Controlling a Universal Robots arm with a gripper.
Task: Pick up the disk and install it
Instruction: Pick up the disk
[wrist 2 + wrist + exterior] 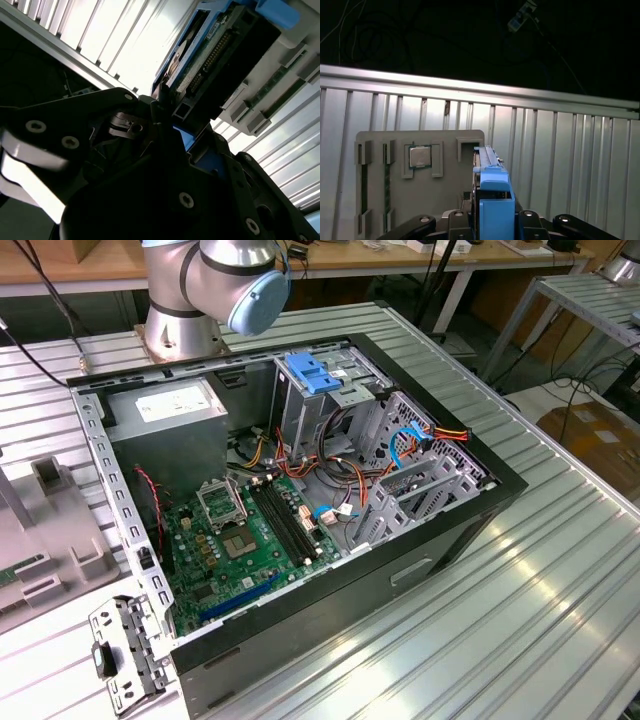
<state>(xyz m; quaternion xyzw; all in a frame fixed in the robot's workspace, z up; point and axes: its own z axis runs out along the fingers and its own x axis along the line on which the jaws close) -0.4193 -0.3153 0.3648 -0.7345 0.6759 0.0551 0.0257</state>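
As it sits pinched edge-on in the claw [494,222], the disk [486,156] juts beyond the tips, ribbed surface [580,150] farther off. Judged stiff, fairly heavy, shock-sensitive; bare metal slick. Best hold: blue carrier [495,200] sides, clear of connectors.

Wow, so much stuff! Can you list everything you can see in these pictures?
computer case: one, black, open, on the table
motherboard: one, green, flat inside the case
power supply box: one, grey, inside the case
latch: one, blue, on the drive cage
cables: several, red, orange and blue, inside the case
bracket: one, silver, by the case, at the exterior view's left
tray: one, grey, on the table
processor chip: one, silver, in a tray pocket
disk: one, blue-edged, standing on edge
table: one, silver, ribbed
robot arm: one, silver and pale blue, behind the case
gripper: one, black, shut on the disk
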